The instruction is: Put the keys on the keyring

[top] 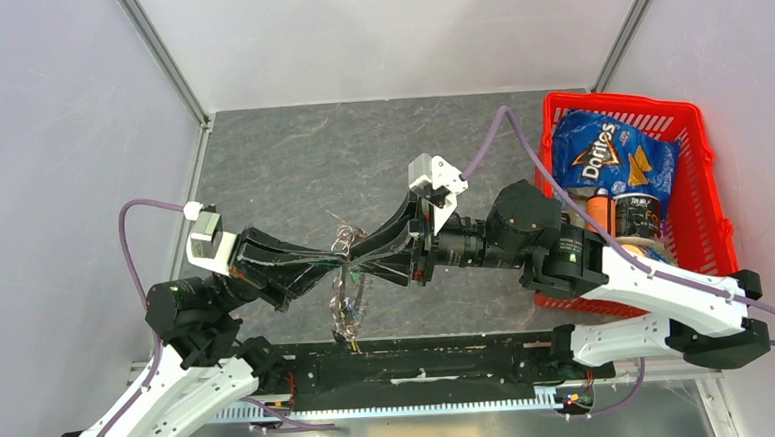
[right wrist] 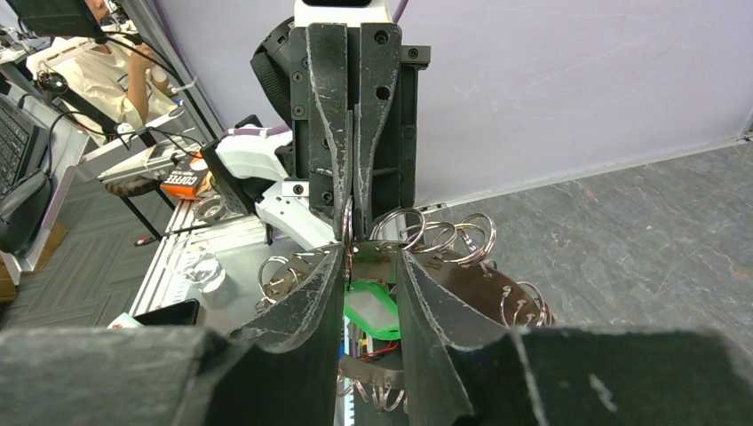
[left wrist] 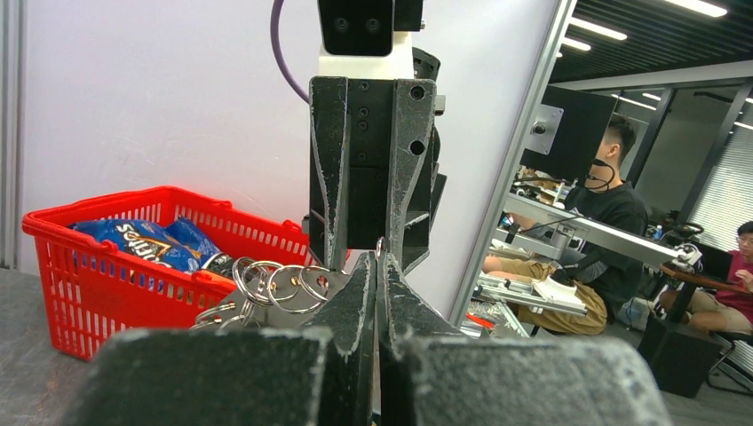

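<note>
We see a dark grey table point(top: 291, 163) with a red basket point(top: 714, 181) along its right edge, toward the far corner. Two robot arms meet nose to nose above the table's middle, nearer its front edge. The left end effector point(left wrist: 379, 266) is pressed together, pinching a thin wire loop of the keyring point(right wrist: 435, 235) — a dangling cluster of metal rings. The right end effector point(right wrist: 373, 262) stands partly spread around metal there; we cannot tell whether it grips. A green-headed key point(right wrist: 373, 312) hangs just below.
</note>
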You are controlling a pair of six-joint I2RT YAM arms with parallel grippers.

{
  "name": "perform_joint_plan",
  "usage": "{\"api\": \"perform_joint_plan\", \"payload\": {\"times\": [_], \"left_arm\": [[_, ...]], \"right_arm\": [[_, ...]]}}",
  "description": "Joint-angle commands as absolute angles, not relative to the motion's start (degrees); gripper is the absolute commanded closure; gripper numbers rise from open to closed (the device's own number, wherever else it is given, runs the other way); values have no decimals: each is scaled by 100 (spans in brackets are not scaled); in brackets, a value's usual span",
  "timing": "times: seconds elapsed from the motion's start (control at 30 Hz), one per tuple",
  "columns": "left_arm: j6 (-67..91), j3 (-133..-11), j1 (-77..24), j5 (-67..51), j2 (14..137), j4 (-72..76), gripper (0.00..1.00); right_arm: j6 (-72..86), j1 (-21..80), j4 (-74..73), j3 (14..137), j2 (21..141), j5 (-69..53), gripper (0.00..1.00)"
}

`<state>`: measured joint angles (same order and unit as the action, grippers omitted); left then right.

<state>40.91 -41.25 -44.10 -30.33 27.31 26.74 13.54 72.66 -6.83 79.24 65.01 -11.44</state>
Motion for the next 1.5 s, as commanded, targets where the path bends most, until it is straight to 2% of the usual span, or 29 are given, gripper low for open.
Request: {"api": "perform_joint_plan", "payload": {"times": [0.0, 0.2, 0.3, 0.43, 0.53, 0.83, 1.07, 1.3, 1.47], "left_arm": [[4157, -4171, -4399, -2909, 2664, 3078, 98], [4157, -4166, -4401, -2926, 2686, 3083, 98], [4157, -4153, -4398, -2935, 2681, 3084, 98], [4166, -4159, -4401, -2966, 2689, 3077, 98], [4175, -4158, -4399, -2984, 2698, 3082, 98], [4251, -4254, -4398, -3423, 2809, 2819, 98], [4330, -4486, -4400, -4236, 2873, 2132, 73], [3640, -4742, -4396, -4627, 2550, 428, 63], [3167, -4935, -4397, -5080, 2661, -403, 62]], "right_arm": [[1345, 7304, -373, 8200, 6513, -1057, 66], [1340, 7304, -369, 8234, 6541, -1066, 68], [1319, 7304, -361, 8236, 6549, -1064, 72], [1292, 7304, -360, 8253, 6558, -1081, 83], [1265, 7304, -365, 8288, 6593, -1158, 100], [974, 7304, -446, 8270, 6574, -1529, 100], [903, 7303, -1027, 8119, 6329, -1590, 100], [998, 7298, -1856, 8028, 6052, -1907, 100], [1029, 7303, -2468, 8218, 6218, -2147, 100]]}}
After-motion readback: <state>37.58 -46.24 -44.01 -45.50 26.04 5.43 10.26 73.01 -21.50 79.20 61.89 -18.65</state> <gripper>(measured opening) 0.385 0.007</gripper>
